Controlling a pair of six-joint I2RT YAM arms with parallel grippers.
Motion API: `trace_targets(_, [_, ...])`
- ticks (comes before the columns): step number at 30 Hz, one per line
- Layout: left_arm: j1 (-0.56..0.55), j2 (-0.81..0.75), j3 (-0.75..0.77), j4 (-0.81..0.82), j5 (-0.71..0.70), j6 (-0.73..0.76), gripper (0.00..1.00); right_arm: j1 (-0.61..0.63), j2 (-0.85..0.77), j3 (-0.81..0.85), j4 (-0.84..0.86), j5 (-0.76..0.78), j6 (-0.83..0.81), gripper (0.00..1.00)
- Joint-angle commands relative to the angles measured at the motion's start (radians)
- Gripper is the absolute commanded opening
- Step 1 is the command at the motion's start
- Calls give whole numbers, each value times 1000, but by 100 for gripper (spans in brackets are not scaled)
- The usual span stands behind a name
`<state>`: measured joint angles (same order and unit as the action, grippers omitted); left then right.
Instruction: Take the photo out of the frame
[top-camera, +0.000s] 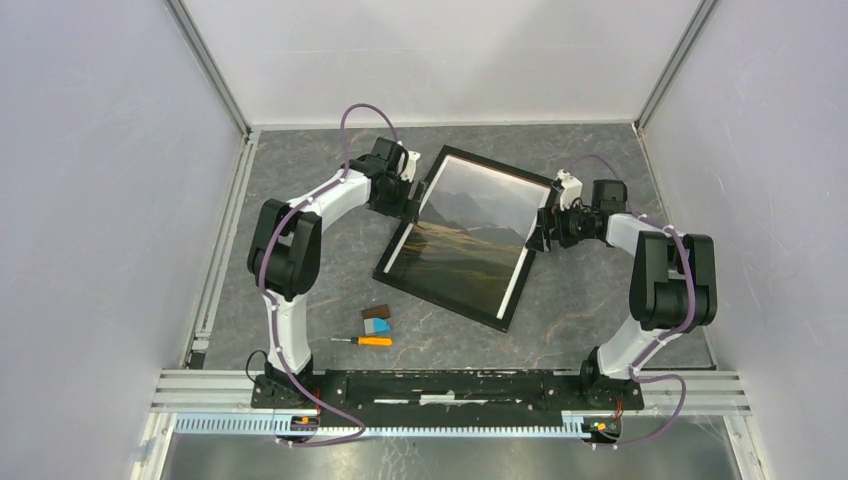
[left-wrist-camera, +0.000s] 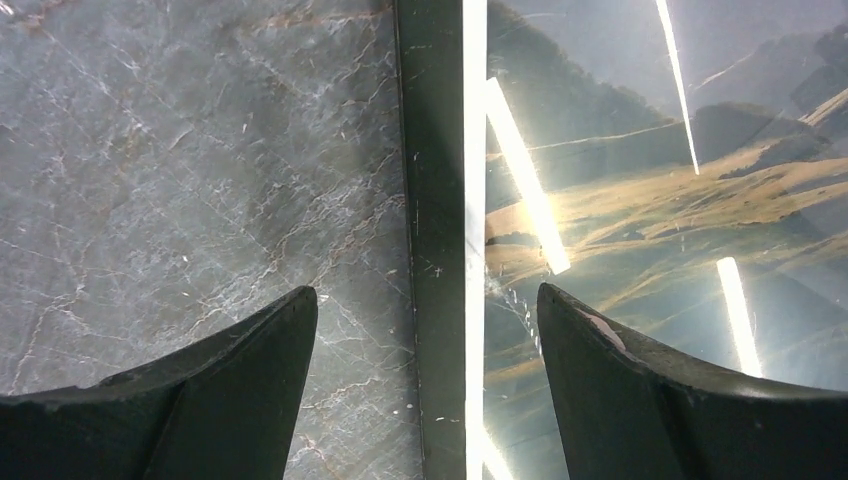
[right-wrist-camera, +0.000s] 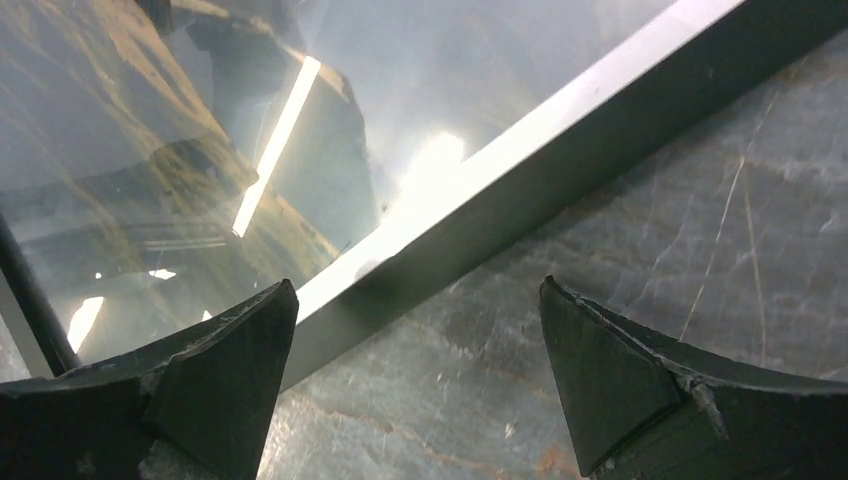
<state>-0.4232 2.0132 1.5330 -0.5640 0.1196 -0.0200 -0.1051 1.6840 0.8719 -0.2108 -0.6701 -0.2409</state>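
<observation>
At the near edge the two arm bases sit on a metal rail (top-camera: 450, 385). Just beyond it, only the top view shows an orange-handled screwdriver (top-camera: 375, 341), with a blue block (top-camera: 378, 326) and a small brown block (top-camera: 376, 312) touching each other right behind it.

Further in, the frame (top-camera: 440, 300) lies flat and face up, turned at an angle, with the photo (top-camera: 468, 240) still inside under the glass. The left gripper (top-camera: 410, 205) is at its left edge and the right gripper (top-camera: 537, 232) at its right edge.

The wrist views add what the top view cannot. The left gripper (left-wrist-camera: 427, 300) is spread wide and holds nothing, one finger over the table (left-wrist-camera: 200, 180) and the other over the glass, with the black border (left-wrist-camera: 430, 200) between them. The right gripper (right-wrist-camera: 415, 290) is equally wide and empty, straddling the frame's border (right-wrist-camera: 560, 150). Whether any finger touches the frame I cannot tell. Bright strip lights reflect in the glass.

The table is grey marble-patterned, enclosed by plain pale walls (top-camera: 90, 200)
</observation>
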Motion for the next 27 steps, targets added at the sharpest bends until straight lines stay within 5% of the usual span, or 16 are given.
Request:
trace_targets(1, [13,-6,-27,33,75,-52,87,21,87,44,14,36,33,98])
trace_targets(22, [31,-124,-207,1,315,-47,83,148,424,485,-4,-74,136,98])
trace_targets(26, [60,-198,-174,-76,287,42,90,139,335,461,-55,-51,83,98])
trace_targets(27, [63,-228,-167,-91,281,73,99,128,299,436,-52,-50,73,98])
